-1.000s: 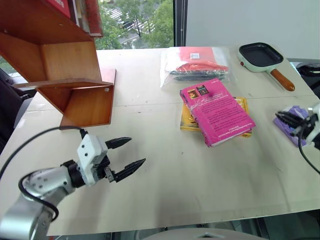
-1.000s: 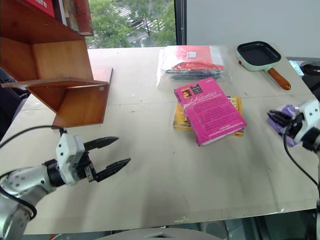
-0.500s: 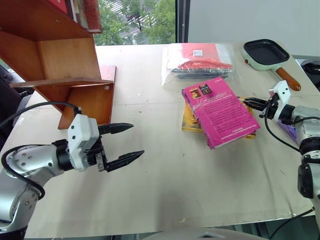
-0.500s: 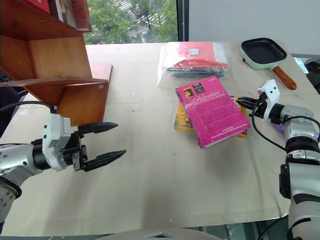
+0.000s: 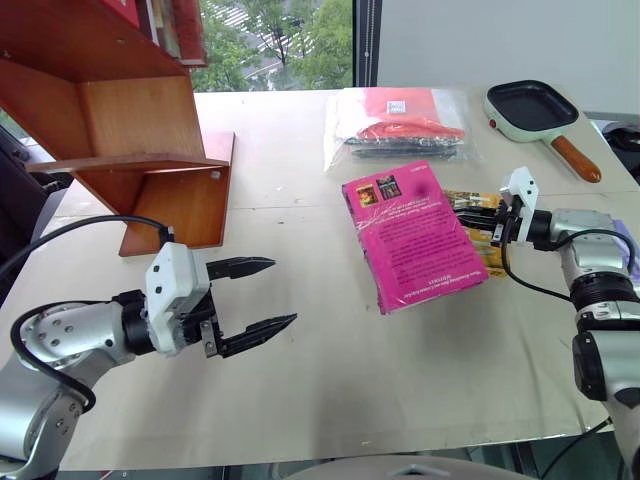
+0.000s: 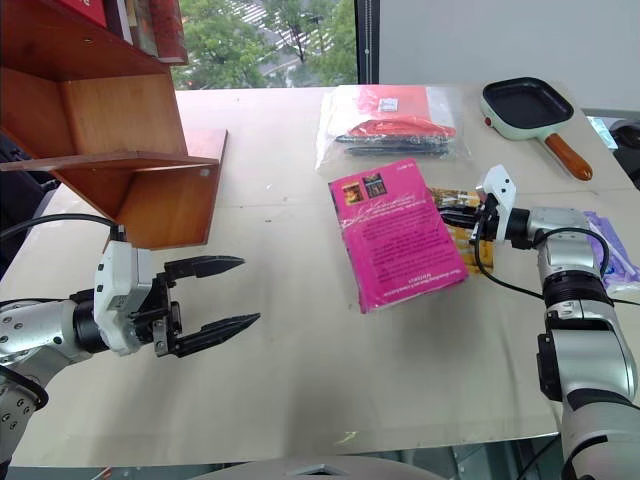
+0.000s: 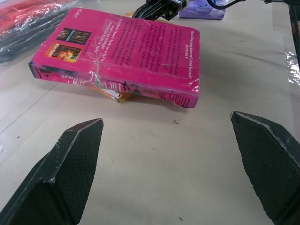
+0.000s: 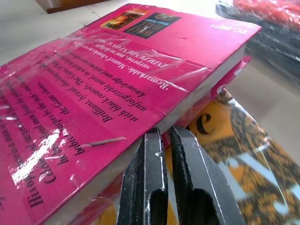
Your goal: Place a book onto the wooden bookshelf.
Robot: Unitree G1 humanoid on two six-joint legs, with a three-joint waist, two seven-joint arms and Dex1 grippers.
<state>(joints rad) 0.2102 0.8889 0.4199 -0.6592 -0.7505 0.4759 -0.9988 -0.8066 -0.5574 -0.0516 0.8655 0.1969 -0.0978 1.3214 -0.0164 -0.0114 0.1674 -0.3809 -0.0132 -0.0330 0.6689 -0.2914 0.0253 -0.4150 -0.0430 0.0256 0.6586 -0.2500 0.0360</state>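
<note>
A thick bright pink paperback book with white page edges is seen lying back cover up near the middle of the pale bench, partly overhanging a thinner yellow book with dark lettering beneath it; the large reddish-brown wooden bookshelf stands at the bench's far left corner, well apart from the book.

The right hand, its two black fingers pressed together with nothing between them, is set against the pink book's page edge, right where that edge meets the yellow cover; the step in hand is judged to be a nudge of the pink book across the bench toward the robot's left; the left hand hovers low over the bench with its fingers spread wide and empty, aimed at the book's spine side.

For this step to go well, the push is best kept low and level against the middle of the page edge, so that the book slides rather than spins or tips; the fingertips should be kept from wedging under the cover or dragging the yellow book along; the left hand is best held open in line with the spine until the book's edge comes between its fingers; a clear plastic bag of red items lies just beyond and should be left undisturbed.
</note>
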